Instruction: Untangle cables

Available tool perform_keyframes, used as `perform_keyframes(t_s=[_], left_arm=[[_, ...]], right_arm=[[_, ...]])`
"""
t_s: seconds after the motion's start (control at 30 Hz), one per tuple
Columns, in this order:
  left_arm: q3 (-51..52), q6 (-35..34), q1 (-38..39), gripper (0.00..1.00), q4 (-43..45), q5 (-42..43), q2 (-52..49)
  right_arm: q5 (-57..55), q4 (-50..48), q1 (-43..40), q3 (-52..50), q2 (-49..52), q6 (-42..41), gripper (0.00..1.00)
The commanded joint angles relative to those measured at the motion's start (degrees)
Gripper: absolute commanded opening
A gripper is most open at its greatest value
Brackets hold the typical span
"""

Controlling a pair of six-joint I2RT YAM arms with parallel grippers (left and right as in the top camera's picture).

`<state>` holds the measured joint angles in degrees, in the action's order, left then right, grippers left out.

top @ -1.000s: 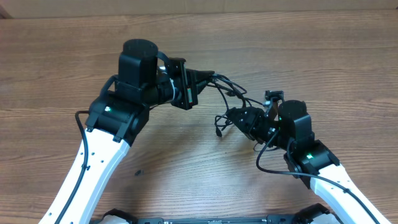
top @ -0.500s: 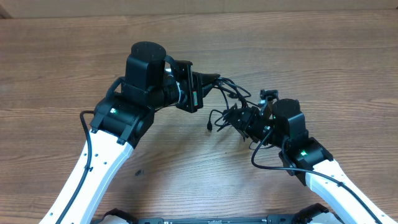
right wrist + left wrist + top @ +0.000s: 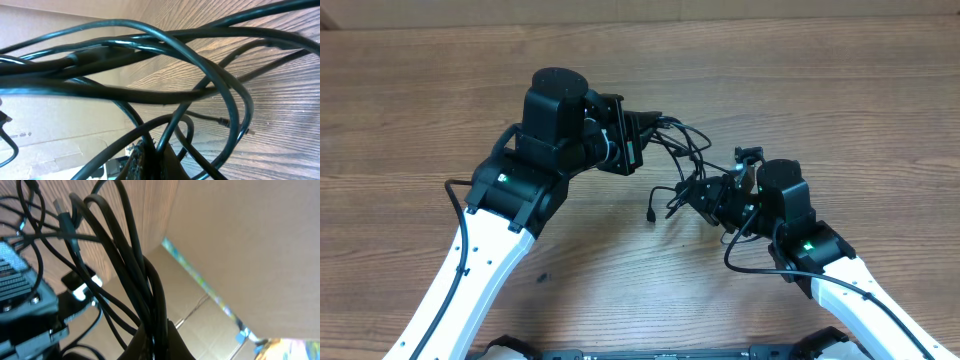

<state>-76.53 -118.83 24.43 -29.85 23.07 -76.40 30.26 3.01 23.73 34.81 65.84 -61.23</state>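
A: What was on the desk (image 3: 840, 90)?

B: Only the cables (image 3: 685, 155) — one knotted clump of thin black cords, held up between the two pincers and apparently clear of the wood.

A: Which step was that, would you say?

B: The pulling apart, and early in it, I judged. No strand lay separate, and the loops crossed one another in both wrist views.

A: And the pincers?

B: The left pincer (image 3: 655, 125) sat at the clump's upper left, clamped tight on a bundle of several strands. The right pincer (image 3: 708, 195) sat at the clump's lower right, likewise closed on cords running into its fingers — how many, I could not tell.

A: What did the next move call for?

B: Drawing the two grips away from the clump in opposite directions, gently, and watching for any loop that tightened instead of slipping.

A: Any loose end?

B: One plug end (image 3: 650, 214) dangled at the clump's lower left, touching neither pincer.
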Motion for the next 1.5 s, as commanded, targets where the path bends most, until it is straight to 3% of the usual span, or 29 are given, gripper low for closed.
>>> perform_keyframes(t_s=[0.0, 0.7, 0.87, 0.97, 1.47], left_arm=[[-1.25, -0.5, -1.75, 0.04, -0.63, -5.97, 0.76], [-1.25, 0.11, -7.17, 0.04, -6.38, -3.74, 0.76], [-1.25, 0.13, -7.17, 0.04, -6.12, 0.76, 0.76], [-1.25, 0.11, -7.17, 0.04, -5.84, 3.63, 0.76], [-1.25, 0.04, -7.04, 0.04, -3.72, 9.03, 0.76]], right_arm=[[0.28, 0.26, 0.28, 0.42, -0.15, -0.02, 0.04], [0.26, 0.09, 0.28, 0.42, -0.15, 0.15, 0.05], [0.04, -1.49, 0.26, 0.42, -0.15, 0.15, 0.18], [-1.33, -1.64, 0.26, 0.42, -0.13, 0.13, 0.32], [-1.75, -0.59, 0.33, 0.39, -0.13, 0.13, 0.32]])
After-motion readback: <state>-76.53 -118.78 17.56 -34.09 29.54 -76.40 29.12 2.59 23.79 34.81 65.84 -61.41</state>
